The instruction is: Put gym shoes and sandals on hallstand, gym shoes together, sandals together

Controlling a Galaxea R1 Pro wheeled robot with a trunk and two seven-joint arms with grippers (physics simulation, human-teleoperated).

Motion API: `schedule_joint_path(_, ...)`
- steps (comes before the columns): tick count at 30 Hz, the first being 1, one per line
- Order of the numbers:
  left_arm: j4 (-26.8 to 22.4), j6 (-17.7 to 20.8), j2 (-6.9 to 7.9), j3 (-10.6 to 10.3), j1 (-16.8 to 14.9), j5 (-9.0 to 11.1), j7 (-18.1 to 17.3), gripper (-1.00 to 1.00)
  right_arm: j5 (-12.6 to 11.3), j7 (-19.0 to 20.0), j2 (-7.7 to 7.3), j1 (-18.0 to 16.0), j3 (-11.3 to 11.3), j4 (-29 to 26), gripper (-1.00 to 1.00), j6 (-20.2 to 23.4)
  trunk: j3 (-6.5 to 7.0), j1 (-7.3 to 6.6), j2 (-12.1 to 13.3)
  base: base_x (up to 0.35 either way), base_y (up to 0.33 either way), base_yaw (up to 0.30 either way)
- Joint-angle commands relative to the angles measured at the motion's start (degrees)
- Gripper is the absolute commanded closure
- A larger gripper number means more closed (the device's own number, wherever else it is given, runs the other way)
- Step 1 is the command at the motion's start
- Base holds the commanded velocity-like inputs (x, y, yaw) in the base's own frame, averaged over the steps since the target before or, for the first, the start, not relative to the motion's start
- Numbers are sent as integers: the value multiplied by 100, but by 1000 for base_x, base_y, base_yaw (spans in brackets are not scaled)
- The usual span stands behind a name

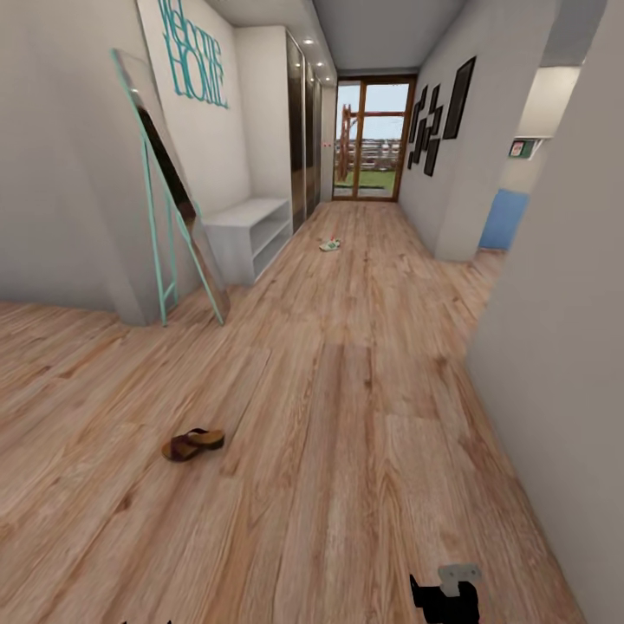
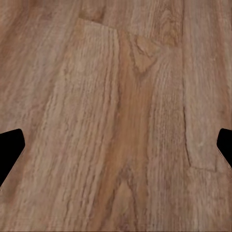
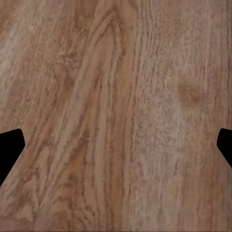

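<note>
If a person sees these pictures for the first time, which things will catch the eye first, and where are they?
A dark-brown sandal lies alone on the wood floor, near and to the left. Farther down the corridor a cream gym shoe lies on the floor beside a white bench, and a turquoise-framed mirror leans on the left wall.

Home hallway: "Welcome Home" lettering [image 1: 192,52]

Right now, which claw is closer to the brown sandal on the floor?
Probably left. The sandal lies ahead to the left; the right claw sits far right, the left claw over bare floor.
</note>
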Motion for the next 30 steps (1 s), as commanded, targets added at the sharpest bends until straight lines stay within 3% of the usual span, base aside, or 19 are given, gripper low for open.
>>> schedule_joint_path(1, 5, -17, -4, 34, -6, -22, -40, -100, 21, -19, -1, -3, 12, 5, -100, -15, 1, 2, -2, 340, 0, 0)
schedule_joint_path(12, 5, -17, 2, 40, -6, -22, -40, -100, 17, -23, 0, -3, 12, 0, -100, -15, 73, 2, -2, 340, 0, 0)
schedule_joint_path(30, -4, -17, 5, 38, -6, -22, -40, -100, 20, -28, 0, -3, 12, 4, -100, -15, 83, 2, -2, 339, -32, 0)
